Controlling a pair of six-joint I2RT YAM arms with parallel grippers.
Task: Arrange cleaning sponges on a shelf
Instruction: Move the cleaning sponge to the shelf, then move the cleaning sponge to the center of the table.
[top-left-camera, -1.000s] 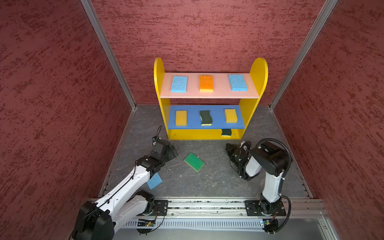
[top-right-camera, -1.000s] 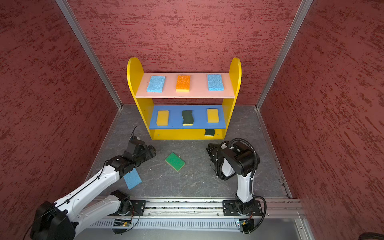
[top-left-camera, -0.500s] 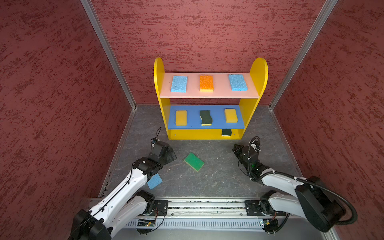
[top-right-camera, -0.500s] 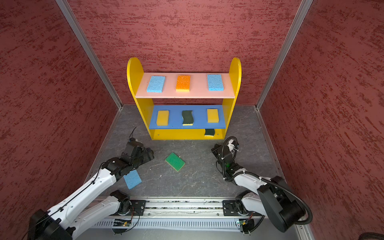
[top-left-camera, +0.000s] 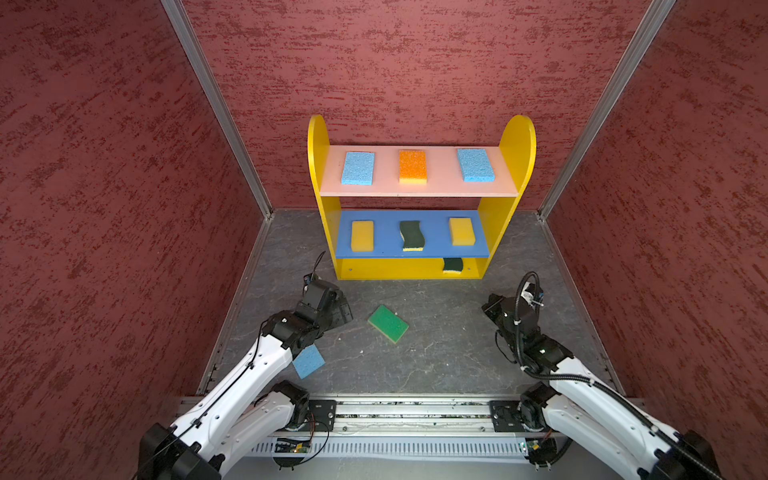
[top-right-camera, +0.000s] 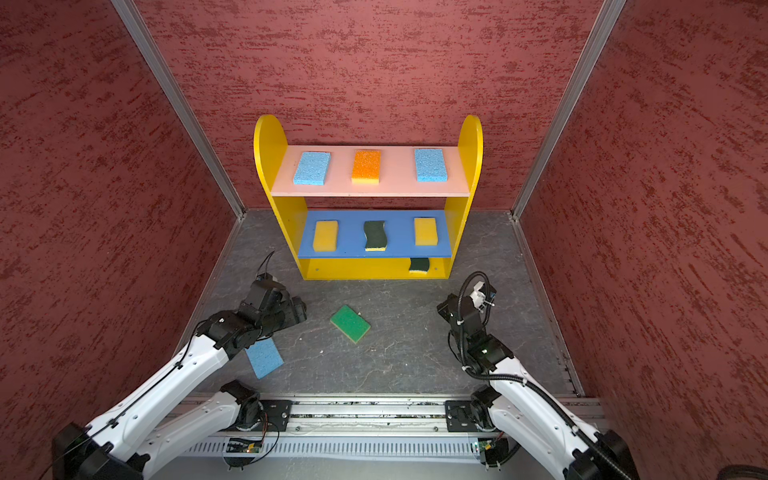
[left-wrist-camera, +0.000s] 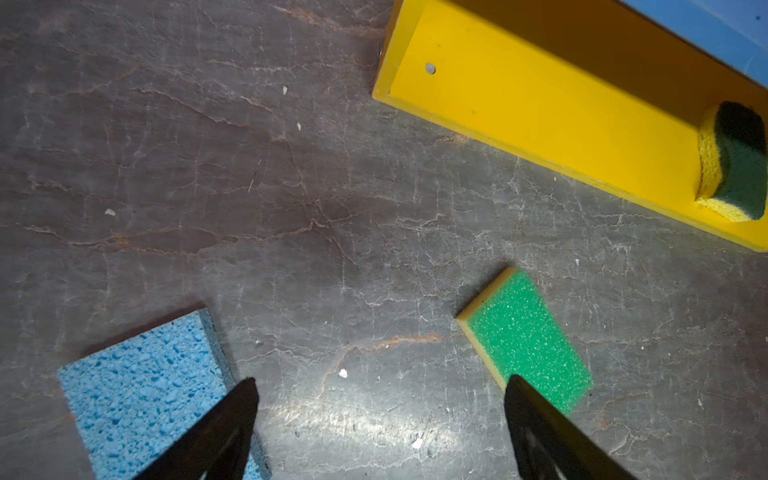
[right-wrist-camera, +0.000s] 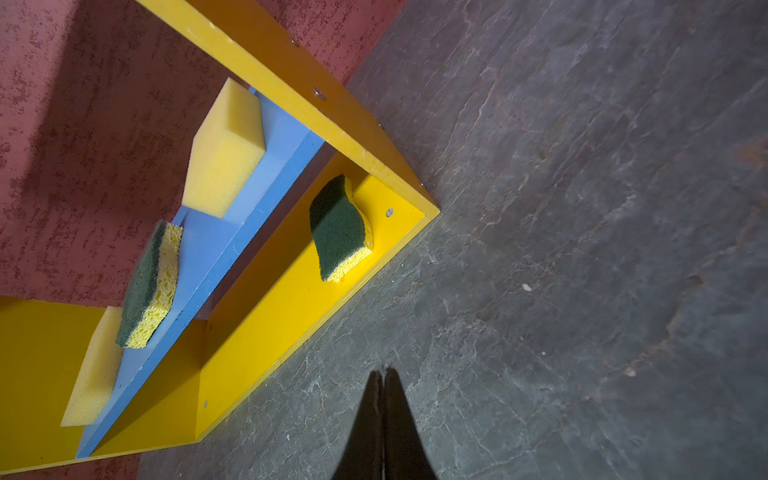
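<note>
The shelf (top-left-camera: 515, 166) stands at the back wall. Its pink top board carries two light blue sponges (top-left-camera: 358, 168) and an orange-topped one (top-left-camera: 413, 166). Two yellow sponges (top-left-camera: 362, 236) flank a dark green wavy one (top-left-camera: 412, 235) on the blue board. Another dark green wavy sponge (top-left-camera: 452, 265) (right-wrist-camera: 338, 230) lies at the bottom board's right end. On the floor lie a bright green sponge (top-left-camera: 388, 323) (left-wrist-camera: 528, 345) and a light blue sponge (top-left-camera: 308, 361) (left-wrist-camera: 145, 382). My left gripper (left-wrist-camera: 380, 380) hangs open and empty between those two. My right gripper (right-wrist-camera: 384, 370) is shut and empty before the shelf's right corner.
Red textured walls close in the grey stone floor (top-left-camera: 436, 332) on three sides. A metal rail (top-left-camera: 407, 411) with both arm bases runs along the near edge. The left forearm (top-left-camera: 249, 374) covers part of the light blue floor sponge.
The right arm has risen from a low, folded pose to a higher reach, its gripper shifting slightly right. The left gripper has drawn back a little, its jaws slightly wider.
</note>
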